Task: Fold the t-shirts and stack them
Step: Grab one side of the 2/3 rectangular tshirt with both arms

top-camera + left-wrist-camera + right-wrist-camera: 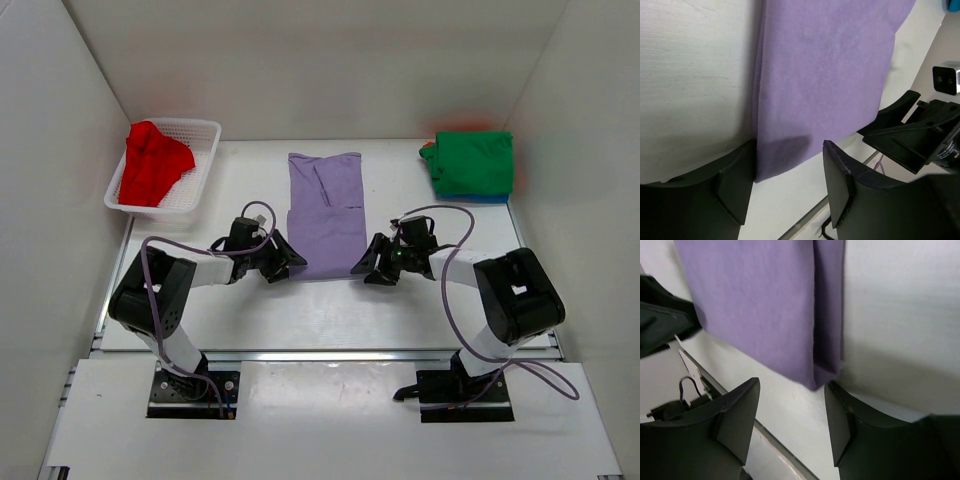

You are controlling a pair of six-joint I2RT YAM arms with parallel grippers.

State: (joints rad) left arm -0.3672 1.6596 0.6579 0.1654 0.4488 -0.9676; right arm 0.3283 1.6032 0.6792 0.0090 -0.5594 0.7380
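Observation:
The lavender-purple t-shirt (326,212) lies folded into a long strip at the table's middle. My left gripper (283,262) is open at its near left corner, the cloth's corner (780,155) lying between the fingers. My right gripper (370,265) is open at the near right corner (822,372). Neither holds cloth. The red t-shirt (152,163) lies crumpled in the white mesh basket (205,165) at the back left. A folded green t-shirt (472,162) rests on a blue one (470,197) at the back right, with orange showing behind (480,125).
White walls enclose the table on the left, back and right. A metal rail (330,354) runs along the table's near edge. The right gripper shows in the left wrist view (915,140).

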